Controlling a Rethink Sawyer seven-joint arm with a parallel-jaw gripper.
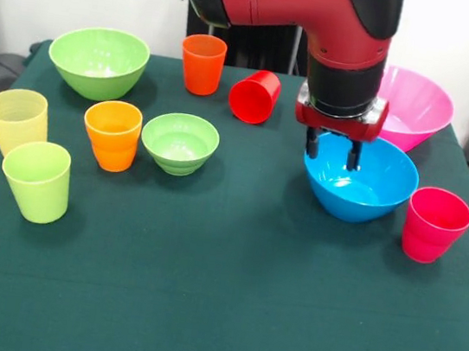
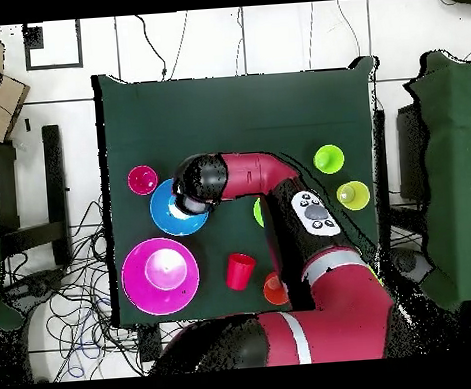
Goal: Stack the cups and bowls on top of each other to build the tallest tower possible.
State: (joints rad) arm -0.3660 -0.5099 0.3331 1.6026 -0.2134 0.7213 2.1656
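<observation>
My gripper [image 1: 332,150] hangs open over the far rim of the blue bowl [image 1: 360,204], one finger just outside the rim and one over the inside, holding nothing. The pink bowl [image 1: 418,110] sits right behind it, and a pinkish-red cup [image 1: 434,224] stands to its right. A red cup [image 1: 255,96] lies on its side beside an upright orange cup [image 1: 202,64]. On the left are the large green bowl [image 1: 99,60], small green bowl [image 1: 180,142], a second orange cup [image 1: 112,134], a yellow cup [image 1: 17,120] and a lime cup [image 1: 37,180]. No tower is in view; each piece sits alone.
A dark green cloth covers the table [image 1: 216,304]. In the overhead view the arm [image 2: 280,194] hides the gripper and much of the blue bowl [image 2: 164,220]; the pink bowl [image 2: 136,290] lies near the table's edge. Chairs and cables surround the table.
</observation>
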